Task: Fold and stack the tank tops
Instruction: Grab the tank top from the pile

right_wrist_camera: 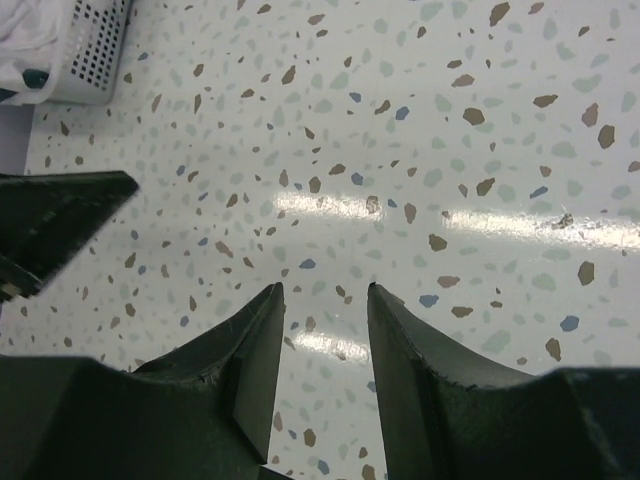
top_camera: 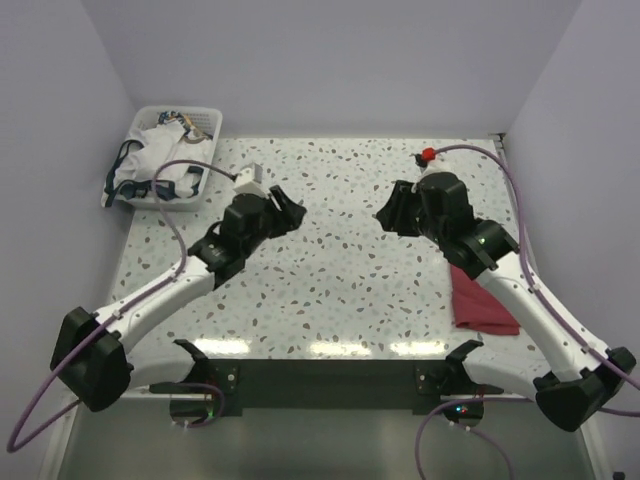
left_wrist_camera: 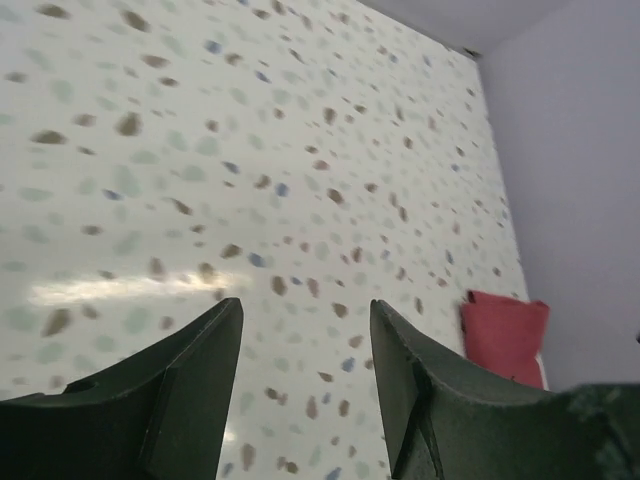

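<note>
A pale speckled table (top_camera: 340,290) is enclosed by plain lavender walls (top_camera: 330,60). At its far left corner a white mesh basket (right_wrist_camera: 98,48) is set, and the white tank top (top_camera: 150,160) is seen bunched inside it, with its navy trim showing in loops over the crumpled cloth. The print cannot be made out. The dark red tank top (top_camera: 482,300) is laid on the table near the right front edge. It is folded into a compact flat rectangle, plain in colour, and partly covered from above by the right arm's forearm. The two tops are well apart, on opposite sides of the table.

Both arms are stretched forward and inward over the middle of the table, their wrists turned toward each other. The left gripper (top_camera: 285,210) is held above bare tabletop with its jaws spread fairly wide, and nothing is gripped between them. The right gripper (top_camera: 390,212) is likewise held over bare tabletop, its jaws parted somewhat more narrowly, and only the speckled surface is seen between them. A clear gap is left between the two grippers.
</note>
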